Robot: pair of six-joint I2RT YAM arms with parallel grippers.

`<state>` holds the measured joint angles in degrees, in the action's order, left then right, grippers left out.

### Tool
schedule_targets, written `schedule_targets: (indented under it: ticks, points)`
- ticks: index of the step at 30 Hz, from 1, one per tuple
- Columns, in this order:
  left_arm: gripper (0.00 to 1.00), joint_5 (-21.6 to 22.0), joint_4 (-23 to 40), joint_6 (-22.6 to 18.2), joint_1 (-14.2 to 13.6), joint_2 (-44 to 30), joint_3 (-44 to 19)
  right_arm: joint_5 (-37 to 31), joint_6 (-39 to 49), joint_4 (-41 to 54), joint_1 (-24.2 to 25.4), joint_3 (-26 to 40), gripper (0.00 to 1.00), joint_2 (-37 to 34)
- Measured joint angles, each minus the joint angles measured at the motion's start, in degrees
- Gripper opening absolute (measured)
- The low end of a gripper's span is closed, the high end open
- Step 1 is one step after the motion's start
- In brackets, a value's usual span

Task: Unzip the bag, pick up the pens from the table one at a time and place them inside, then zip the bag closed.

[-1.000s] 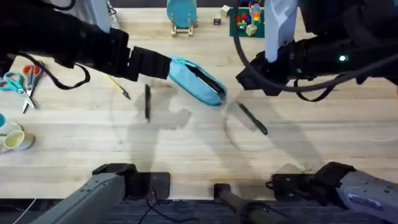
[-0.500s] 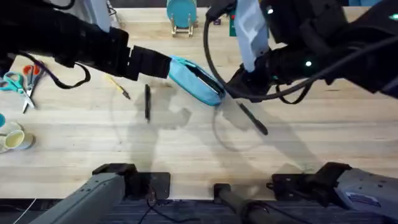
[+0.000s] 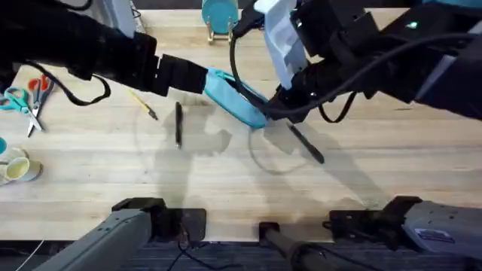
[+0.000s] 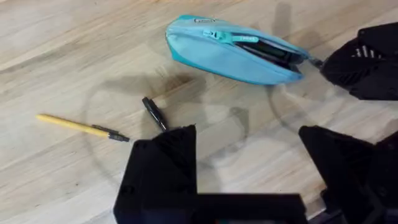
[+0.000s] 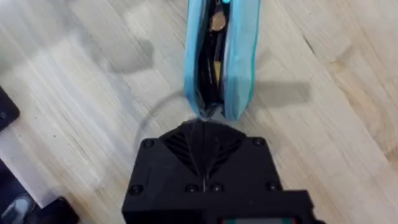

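Note:
The light blue bag (image 3: 233,94) lies slanted on the table (image 3: 226,181), its zipper partly open on a dark inside (image 5: 214,56). My right gripper (image 3: 273,108) is shut, its tips (image 5: 202,121) touching the bag's near end; whether they pinch it I cannot tell. Beside the bag's other end, my left gripper (image 3: 197,81) hovers open with nothing between its fingers (image 4: 165,162). One black pen (image 3: 178,124) lies left of the bag, and another pen (image 3: 305,143) lies to its right.
A yellow stick with a dark tip (image 3: 143,105) lies left of the first pen. Scissors (image 3: 30,94) and cups (image 3: 15,169) sit at the left edge. At the back stand a teal disc on a wooden stand (image 3: 220,19) and a tray of toy blocks (image 3: 286,30).
My right arm has swung left across the table, bringing its shut gripper up to the bag's right end. The left arm, the bag and the pens have stayed put.

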<state>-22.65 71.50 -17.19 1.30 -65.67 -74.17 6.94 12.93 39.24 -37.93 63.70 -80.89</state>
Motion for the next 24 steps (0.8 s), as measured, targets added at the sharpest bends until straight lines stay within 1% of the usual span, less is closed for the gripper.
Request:
schedule_targets:
  ticks: [12,24]
  points:
    - [0.995,0.0,0.0,0.0,0.0,0.0,0.0,0.0,0.0,-3.6,0.0,0.0,0.031,-6.3]
    - [0.995,0.0,0.0,0.0,0.0,0.0,0.0,0.2,0.0,-6.3,0.0,0.0,0.03,-9.9]
